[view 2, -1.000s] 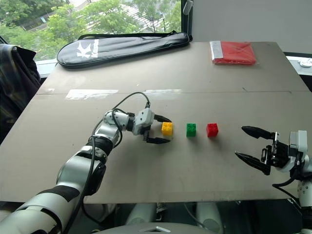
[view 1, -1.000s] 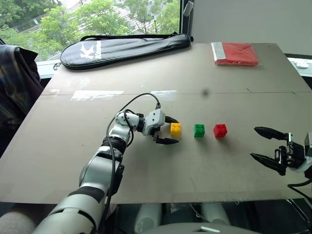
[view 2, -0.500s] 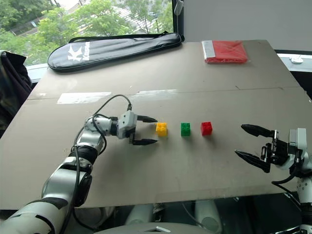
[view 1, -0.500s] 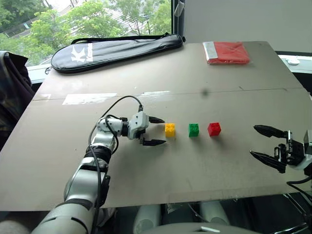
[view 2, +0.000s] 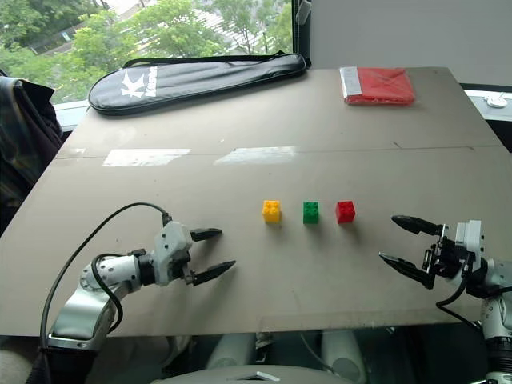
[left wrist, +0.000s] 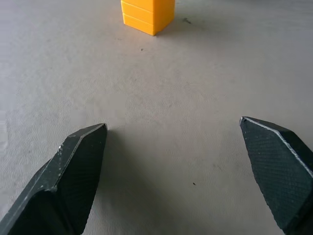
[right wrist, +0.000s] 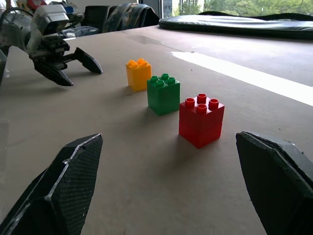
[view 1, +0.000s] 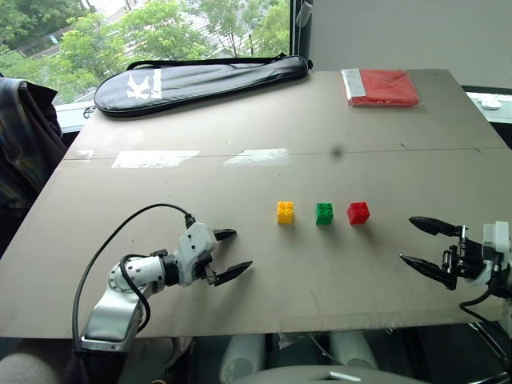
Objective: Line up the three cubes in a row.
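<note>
Left eye view: yellow cube [view 1: 285, 212], green cube [view 1: 324, 213] and red cube [view 1: 358, 213] sit in a straight row near the middle of the table [view 1: 240, 120], small gaps between them, none touching, row parallel to the near edge. All three upright, studs up.

Left gripper [view 1: 226, 253] low over the table toward the near left corner, well apart from the yellow cube, fingers spread wide, holding nothing. In the left wrist view the yellow cube [left wrist: 147, 14] lies ahead between the two fingertips [left wrist: 83, 152], bare table between. Right gripper [view 1: 420, 242] near the near right corner, off to the side of the red cube and apart from it, fingers wide too, empty. Right wrist view looks down the row: red cube [right wrist: 201, 120] nearest, then green, then yellow.

Table surface plain grey-brown, matte, a seam across it with pale tape patches [view 1: 155, 158] along the seam on the left half. Black racket bag [view 1: 204, 78] along the far edge, left side. Flat red packet [view 1: 382, 86] at the far right corner. Window with green trees [view 1: 160, 28] behind the far edge, grey wall [view 1: 400, 32] to its right. Dark plaid cloth [view 1: 24, 144] past the left edge.
</note>
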You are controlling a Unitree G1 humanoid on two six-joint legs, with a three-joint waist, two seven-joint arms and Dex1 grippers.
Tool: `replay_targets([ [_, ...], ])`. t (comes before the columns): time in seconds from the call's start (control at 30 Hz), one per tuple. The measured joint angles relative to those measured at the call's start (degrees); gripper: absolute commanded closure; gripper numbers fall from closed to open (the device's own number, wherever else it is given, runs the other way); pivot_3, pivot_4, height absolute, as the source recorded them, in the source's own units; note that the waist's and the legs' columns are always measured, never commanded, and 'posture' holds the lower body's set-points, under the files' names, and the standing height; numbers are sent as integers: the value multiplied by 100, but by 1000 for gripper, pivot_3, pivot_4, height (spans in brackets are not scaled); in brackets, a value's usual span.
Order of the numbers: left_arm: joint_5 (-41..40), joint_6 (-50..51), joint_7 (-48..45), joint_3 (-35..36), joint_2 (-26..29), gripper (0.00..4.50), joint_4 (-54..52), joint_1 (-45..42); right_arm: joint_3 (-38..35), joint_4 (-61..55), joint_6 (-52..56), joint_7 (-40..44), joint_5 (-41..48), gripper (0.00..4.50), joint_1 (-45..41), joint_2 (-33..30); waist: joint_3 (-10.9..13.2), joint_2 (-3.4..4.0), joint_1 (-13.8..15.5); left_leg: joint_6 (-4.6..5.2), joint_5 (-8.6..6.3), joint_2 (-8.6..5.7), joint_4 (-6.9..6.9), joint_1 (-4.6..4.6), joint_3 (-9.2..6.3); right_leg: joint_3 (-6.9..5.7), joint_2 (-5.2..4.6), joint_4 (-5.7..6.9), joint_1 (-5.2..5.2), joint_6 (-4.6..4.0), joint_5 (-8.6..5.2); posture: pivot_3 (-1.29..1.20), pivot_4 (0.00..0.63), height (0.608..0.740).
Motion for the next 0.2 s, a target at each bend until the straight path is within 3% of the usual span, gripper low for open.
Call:
replay_targets([
  [0.2,8,-19,716,-31,-350,75,-485,636,112,-12,-52,-749,-519,0,179,2,-1,2,3,0,0,1,-1,-1,6,3,5,-1,-1,0,-1,0,150,707],
])
